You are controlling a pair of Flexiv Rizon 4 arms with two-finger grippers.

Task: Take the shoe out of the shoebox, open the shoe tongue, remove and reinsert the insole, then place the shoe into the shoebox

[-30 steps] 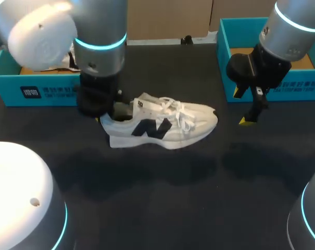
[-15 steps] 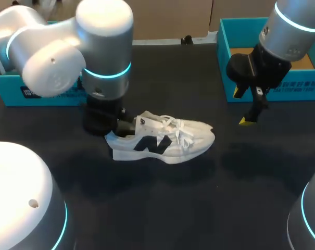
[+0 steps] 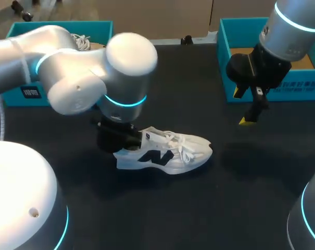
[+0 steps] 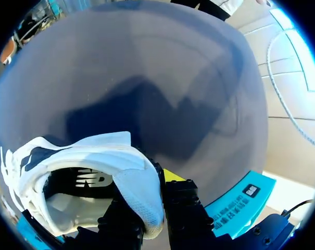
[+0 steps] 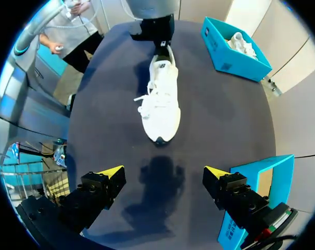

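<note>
The white shoe (image 3: 165, 153) with the dark side logo sits upright on the black table (image 3: 214, 213), just below the middle of the frame, toe pointing right, outside both boxes. The left gripper (image 4: 147, 187) is clamped on its heel: in the left wrist view the heel wall is pinched between the 2 fingers, 1 inside the opening and 1 outside. The right gripper (image 5: 161, 174) hangs over bare table at the right of the frame, its yellow tips spread wide with nothing between them, just in front of the right shoebox (image 3: 226, 62). The left shoebox (image 3: 22, 91), in the upper left, holds a second shoe (image 3: 82, 40).
</note>
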